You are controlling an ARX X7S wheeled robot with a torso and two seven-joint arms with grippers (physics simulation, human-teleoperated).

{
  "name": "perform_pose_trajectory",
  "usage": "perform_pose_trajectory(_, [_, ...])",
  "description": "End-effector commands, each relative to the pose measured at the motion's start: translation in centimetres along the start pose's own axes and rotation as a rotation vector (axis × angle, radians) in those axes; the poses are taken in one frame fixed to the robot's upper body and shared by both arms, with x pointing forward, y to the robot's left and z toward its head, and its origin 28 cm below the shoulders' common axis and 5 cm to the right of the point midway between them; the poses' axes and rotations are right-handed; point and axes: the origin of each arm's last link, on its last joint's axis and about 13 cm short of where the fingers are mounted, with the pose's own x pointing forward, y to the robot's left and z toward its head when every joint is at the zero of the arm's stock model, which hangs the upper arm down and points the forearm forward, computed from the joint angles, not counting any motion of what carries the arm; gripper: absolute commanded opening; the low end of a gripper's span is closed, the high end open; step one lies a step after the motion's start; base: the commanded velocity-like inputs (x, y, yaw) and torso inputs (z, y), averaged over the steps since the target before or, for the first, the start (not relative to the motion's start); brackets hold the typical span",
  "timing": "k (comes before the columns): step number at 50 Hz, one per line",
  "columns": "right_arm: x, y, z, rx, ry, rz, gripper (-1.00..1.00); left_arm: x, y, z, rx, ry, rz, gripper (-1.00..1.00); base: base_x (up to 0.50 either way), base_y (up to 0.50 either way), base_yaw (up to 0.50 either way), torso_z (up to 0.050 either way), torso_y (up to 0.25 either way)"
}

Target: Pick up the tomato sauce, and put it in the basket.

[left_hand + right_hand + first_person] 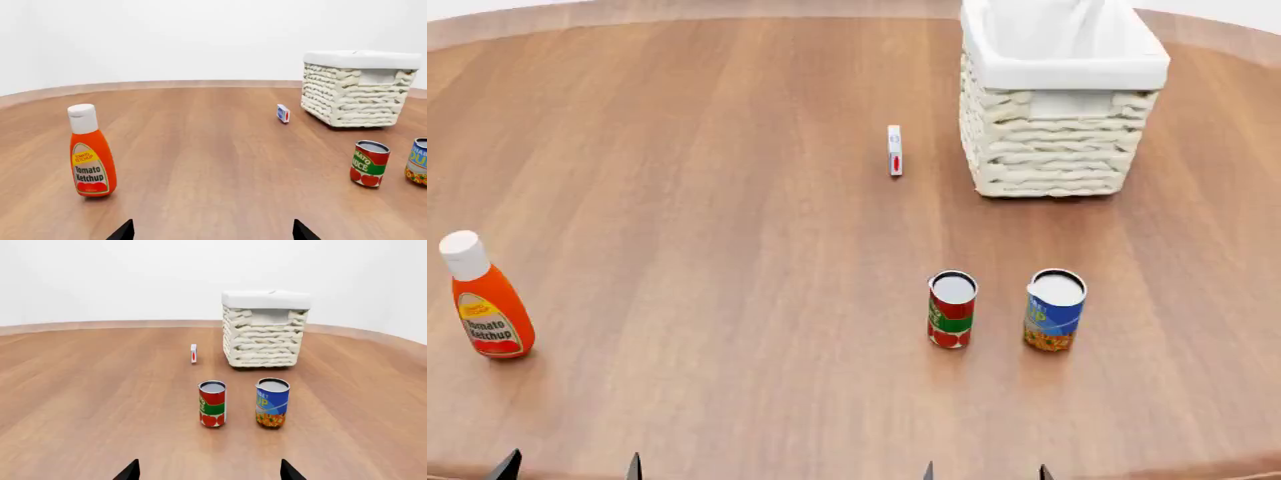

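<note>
The tomato sauce can [952,309], red and green with a silvery top, stands upright on the wooden table; it also shows in the right wrist view [213,403] and the left wrist view [369,163]. The cream wicker basket [1054,140] with a white liner stands at the far right, also in the right wrist view [265,337] and the left wrist view [353,95]. My left gripper [570,468] and right gripper [985,472] are open and empty at the table's near edge. The right gripper [209,471] is nearer the can than the left gripper [212,231].
A blue-and-yellow can [1054,309] stands just right of the tomato sauce. An orange ketchup bottle [485,298] stands at the near left. A small white-and-red box [894,150] stands left of the basket. The table [721,200] is round, of wood.
</note>
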Motion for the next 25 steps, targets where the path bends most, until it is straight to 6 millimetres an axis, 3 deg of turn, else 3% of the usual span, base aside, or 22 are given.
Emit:
perform_pose_trajectory(1, [0.1,0.1,0.1,0.000,0.000,0.000,1.00,-0.1,0.0,-0.1,0.000,0.000,0.000,1.00,0.00,0.00,0.00,0.000,0.000])
perform_pose_trajectory(7, [1.2,-0.1,0.8,-0.026,-0.017,-0.009,1.00,1.2,0.4,0.8,-0.018,0.005,0.020,1.00,0.00,0.00,0.00,0.000,0.000])
perform_pose_trajectory(25, [-0.3,0.3,6.9,-0.064,-0.145,-0.001,1.00,-0.6,0.9,7.2,-0.055,-0.162,-0.005,1.00,0.00,0.00,0.00,0.000,0.000])
